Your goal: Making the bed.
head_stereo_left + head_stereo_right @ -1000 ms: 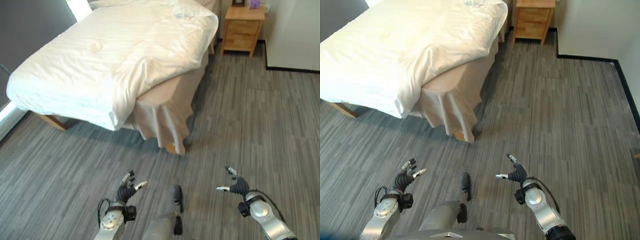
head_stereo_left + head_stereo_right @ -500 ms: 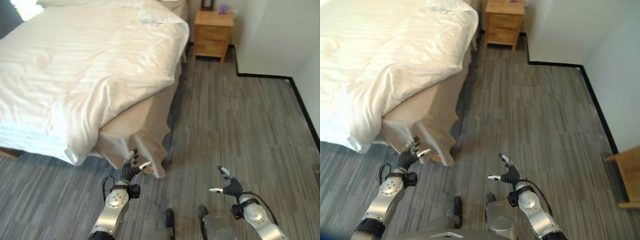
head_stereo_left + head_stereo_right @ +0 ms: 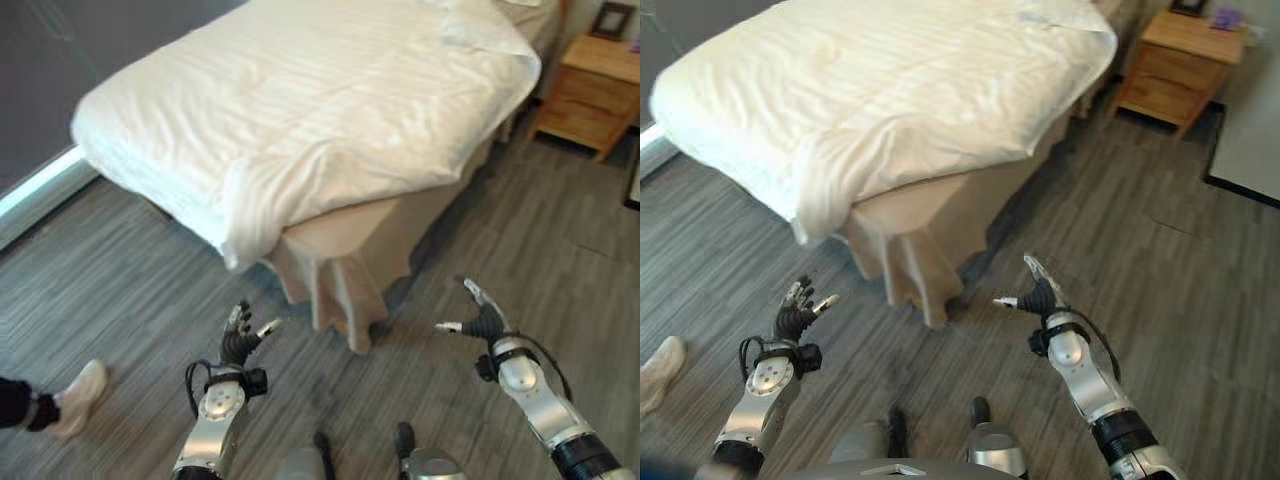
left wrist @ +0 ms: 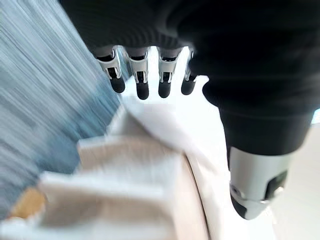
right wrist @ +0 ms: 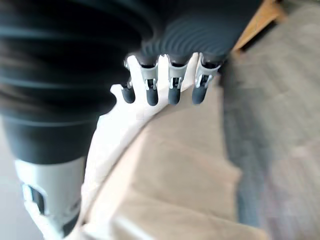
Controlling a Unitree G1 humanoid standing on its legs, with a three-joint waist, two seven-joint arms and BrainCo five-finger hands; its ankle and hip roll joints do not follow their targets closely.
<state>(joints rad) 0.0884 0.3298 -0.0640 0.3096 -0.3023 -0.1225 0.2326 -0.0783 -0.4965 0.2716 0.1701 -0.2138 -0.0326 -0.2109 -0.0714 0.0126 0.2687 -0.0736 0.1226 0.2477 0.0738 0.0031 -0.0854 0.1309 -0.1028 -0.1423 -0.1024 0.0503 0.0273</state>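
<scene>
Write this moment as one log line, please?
phase: nearing bed corner | left hand: open, empty | right hand: open, empty | duvet: untouched

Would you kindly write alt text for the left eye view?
A bed under a white duvet, its beige skirt showing at the near corner. Both robot hands, left and right, hang open above grey flooring; a wooden nightstand stands beyond.

Open grey floor [image 3: 130, 300] around both hands, nothing touching them. Bed corner [image 3: 345, 230] with hanging beige skirt [image 3: 345, 290] stands just ahead between them. Person's shoe [image 3: 78, 395] left. Wooden nightstand [image 3: 1180, 70] far right, well apart.
</scene>
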